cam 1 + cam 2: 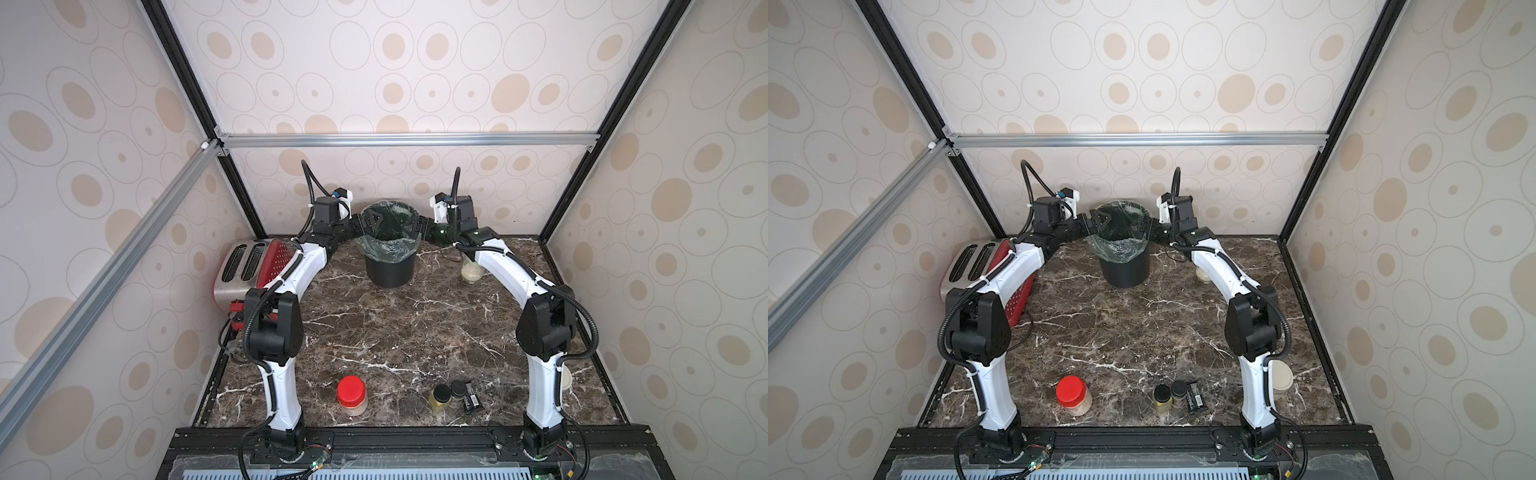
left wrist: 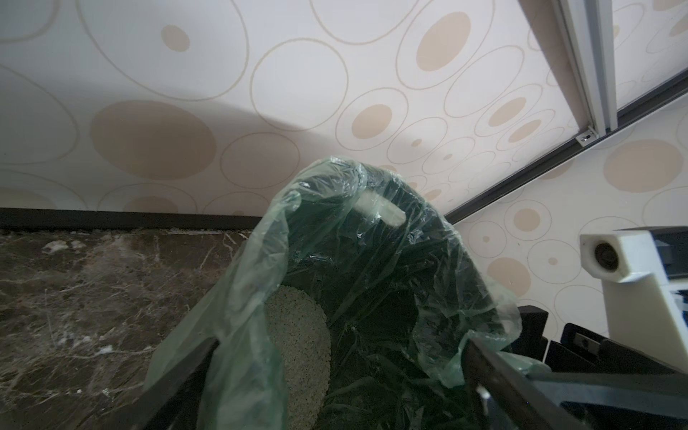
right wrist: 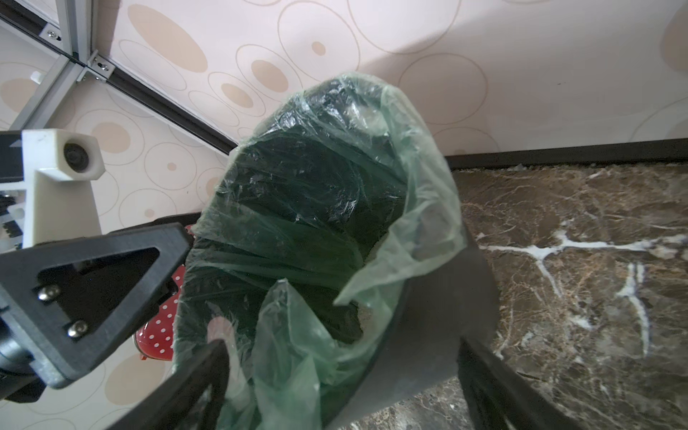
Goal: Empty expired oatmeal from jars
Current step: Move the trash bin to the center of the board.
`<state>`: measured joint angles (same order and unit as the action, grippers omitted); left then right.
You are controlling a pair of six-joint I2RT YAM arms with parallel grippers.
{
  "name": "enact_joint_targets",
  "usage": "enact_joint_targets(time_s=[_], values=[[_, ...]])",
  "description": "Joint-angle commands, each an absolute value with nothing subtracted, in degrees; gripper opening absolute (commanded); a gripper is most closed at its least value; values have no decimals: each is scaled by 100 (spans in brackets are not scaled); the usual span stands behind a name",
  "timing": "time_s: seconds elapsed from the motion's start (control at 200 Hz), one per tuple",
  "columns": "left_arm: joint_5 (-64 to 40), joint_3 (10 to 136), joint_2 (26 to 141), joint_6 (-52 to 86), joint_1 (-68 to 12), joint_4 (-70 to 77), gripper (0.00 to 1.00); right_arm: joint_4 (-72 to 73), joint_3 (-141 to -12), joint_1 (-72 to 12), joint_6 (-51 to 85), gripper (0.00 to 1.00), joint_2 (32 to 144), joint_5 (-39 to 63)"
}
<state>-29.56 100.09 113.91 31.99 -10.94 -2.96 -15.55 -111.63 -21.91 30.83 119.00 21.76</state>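
Observation:
Both grippers hover over the green-lined black bin (image 1: 390, 266) at the back. My left gripper (image 1: 375, 221) (image 2: 335, 391) is open at the bin's left rim, with loose liner between its fingers. Below it a pale heap of oatmeal (image 2: 298, 335) lies in the liner. My right gripper (image 1: 412, 227) (image 3: 346, 379) is open too, and its fingers straddle the right rim and liner without gripping. A jar (image 1: 471, 271) with oatmeal stands behind the right forearm, its top hidden. A red-lidded jar (image 1: 352, 395) stands near the front. A beige-lidded jar (image 1: 1281, 376) shows beside the right arm.
A red and steel toaster (image 1: 249, 266) sits at the back left under the left arm. Two small black-capped bottles (image 1: 441, 398) and a black packet (image 1: 472, 398) lie at the front right. Walls close in the brown marble table (image 1: 399, 324) on three sides.

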Motion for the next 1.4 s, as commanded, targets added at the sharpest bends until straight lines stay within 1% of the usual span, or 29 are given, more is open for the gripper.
enact_joint_targets(time_s=[0.0, 0.115, 0.235, 0.526, 0.621, 0.696, 0.811, 0.951, 1.157, 1.282, 1.397], values=[[-2569, 10224, 11176, 2889, -1099, -462, 99, -1649, -11216, -2094, 2939, 100, 11732, 1994], [-2269, 10537, 11351, 2743, -1074, -681, 99, -1734, -11619, -2057, 2944, 100, 12009, 2007], [-2249, 10974, 11676, 2741, -1029, -752, 99, -1805, -12204, -2028, 3019, 100, 12429, 2111], [-2726, 12092, 12607, 3067, -1039, -808, 99, -2151, -14214, -1960, 3209, 100, 13726, 2580], [-2890, 12131, 12682, 3112, -1057, -763, 99, -2288, -14525, -1965, 3107, 96, 13911, 2862], [-3050, 11998, 12616, 3066, -1094, -635, 99, -2317, -14445, -1964, 2983, 94, 13866, 3172], [-3237, 11787, 12469, 2942, -1158, -589, 99, -2214, -14054, -1965, 2882, 85, 13619, 3566], [-3345, 11483, 12234, 3060, -1189, -404, 99, -1844, -13453, -1966, 3037, 79, 13251, 3891], [-3445, 11057, 11926, 3319, -1263, -139, 99, -2046, -13201, -1969, 3149, 77, 12933, 4010], [-3468, 10665, 11659, 3377, -1351, 16, 99, -1888, -12434, -1999, 3129, 76, 12522, 3983], [-3458, 10341, 11408, 3417, -1420, 111, 99, -1873, -12022, -2056, 3050, 76, 12206, 3947]])
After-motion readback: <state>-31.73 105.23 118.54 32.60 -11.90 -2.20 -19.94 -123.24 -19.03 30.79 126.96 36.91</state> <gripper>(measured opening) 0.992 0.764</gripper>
